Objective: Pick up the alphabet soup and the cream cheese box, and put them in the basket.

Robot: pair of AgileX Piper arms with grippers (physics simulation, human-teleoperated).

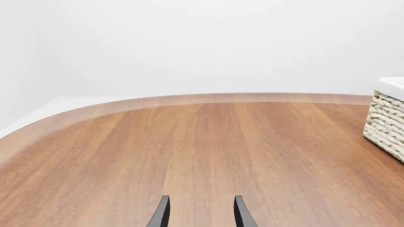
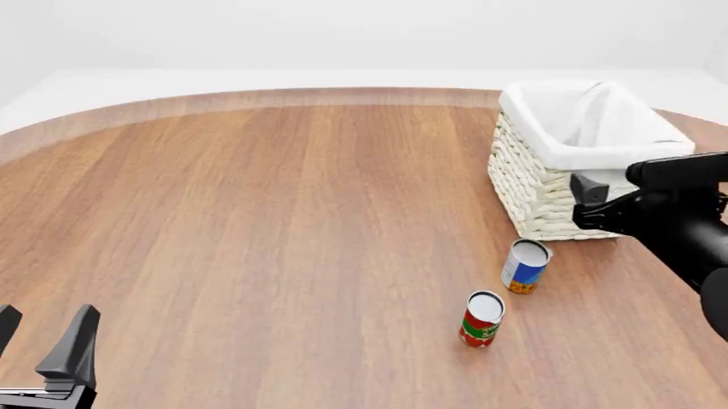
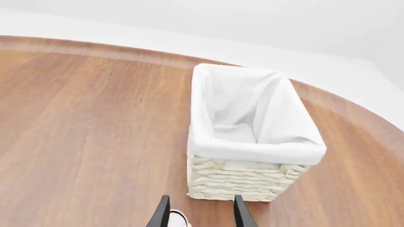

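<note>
Far left, low in the front view: left claw (image 2: 43, 331), spread wide and gripping nothing, parked over bare wood well apart from every can.

Across the middle: tabletop (image 2: 285, 213) of smooth reddish-brown wood with a curved far edge and a paler band along it. Probably slick enough to let a nudged can skate or roll. Beyond it, only a plain white wall (image 1: 202, 42).

Right of centre: alphabet soup (image 2: 524, 266) standing upright near the basket's front wall, with the red and green can (image 2: 482, 319) just beside it, nearer the camera. Likely stiff, fairly light and smooth-sided, so best pinched across the label at mid-height, coming straight down to avoid tipping it.

Next, the basket (image 2: 534, 192), apparently empty inside its white liner. Soft cloth over stiff wicker, so safe to drop into from just above the rim.

Far right: right claw (image 3: 200, 197), spread about as wide as the left and facing the basket's near end. Between its tips, a small white scrap (image 3: 179, 218) with a black edge, cut off by the frame. Cannot tell what it is, nor whether pinched.

Cream cheese box: nowhere surely seen. Judged thin and light, best taken across its narrow sides.
</note>
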